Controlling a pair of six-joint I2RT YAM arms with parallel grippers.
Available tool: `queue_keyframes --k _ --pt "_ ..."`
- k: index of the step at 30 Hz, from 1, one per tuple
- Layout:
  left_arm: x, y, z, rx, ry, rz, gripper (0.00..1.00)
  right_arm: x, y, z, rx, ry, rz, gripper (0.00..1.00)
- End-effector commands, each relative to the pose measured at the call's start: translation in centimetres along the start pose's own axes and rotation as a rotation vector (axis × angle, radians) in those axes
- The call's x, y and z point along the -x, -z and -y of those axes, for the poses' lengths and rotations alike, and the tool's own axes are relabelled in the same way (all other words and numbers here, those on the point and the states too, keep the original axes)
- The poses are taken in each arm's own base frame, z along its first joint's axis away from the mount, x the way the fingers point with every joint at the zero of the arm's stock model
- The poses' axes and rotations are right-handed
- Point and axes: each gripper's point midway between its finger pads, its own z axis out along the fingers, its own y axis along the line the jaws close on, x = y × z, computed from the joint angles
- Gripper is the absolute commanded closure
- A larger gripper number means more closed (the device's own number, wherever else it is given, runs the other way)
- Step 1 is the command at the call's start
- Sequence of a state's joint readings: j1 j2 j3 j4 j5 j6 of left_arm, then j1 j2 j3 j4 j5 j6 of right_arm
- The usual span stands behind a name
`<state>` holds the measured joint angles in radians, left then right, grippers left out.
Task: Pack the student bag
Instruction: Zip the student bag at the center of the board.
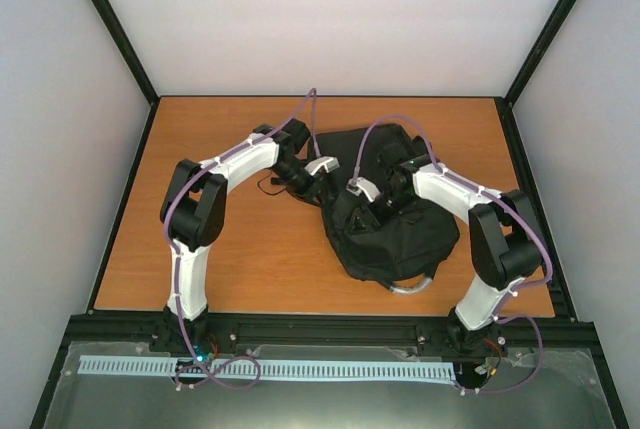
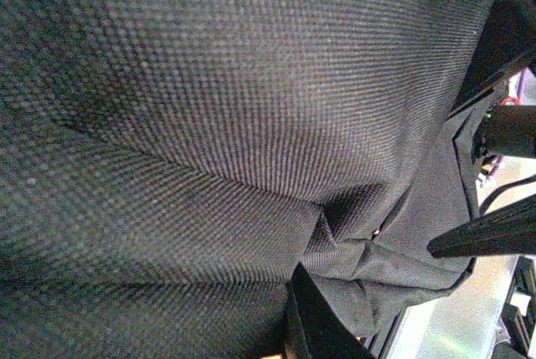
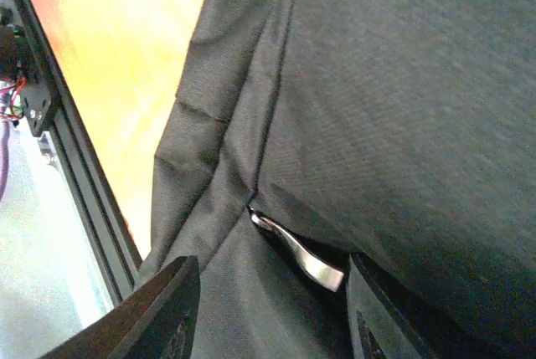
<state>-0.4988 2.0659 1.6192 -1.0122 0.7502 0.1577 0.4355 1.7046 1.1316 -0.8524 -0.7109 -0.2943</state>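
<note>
Right gripper [image 3: 272, 296] hangs over the student bag [image 1: 395, 234] with its jaws apart and a grey tab [image 3: 306, 260] lying between the fingers. Left gripper [image 1: 322, 177] is closed at the bag's left edge, seemingly pinching a fold, and black fabric blocks its camera's view. The bag lies right of centre on the wooden table [image 1: 230, 249], its grey loop handle [image 1: 415, 287] toward the black frame rail [image 1: 330, 327].

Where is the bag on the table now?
In the top view the bag lies right of centre on the table, the left gripper at its left edge, the right gripper over it, its grey loop toward the near edge.
</note>
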Motion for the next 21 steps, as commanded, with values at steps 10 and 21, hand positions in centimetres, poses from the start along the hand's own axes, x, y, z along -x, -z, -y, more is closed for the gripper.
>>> queue_keyframes --k 10,21 --pt "1.9 1.9 1.2 0.001 -0.087 0.087 0.99 2.9 0.0 -4.2 0.212 0.051 0.072 0.64" --pt "2.0 1.9 1.1 0.004 -0.086 0.088 0.99 1.6 -0.9 -1.2 0.051 0.014 0.023 0.75"
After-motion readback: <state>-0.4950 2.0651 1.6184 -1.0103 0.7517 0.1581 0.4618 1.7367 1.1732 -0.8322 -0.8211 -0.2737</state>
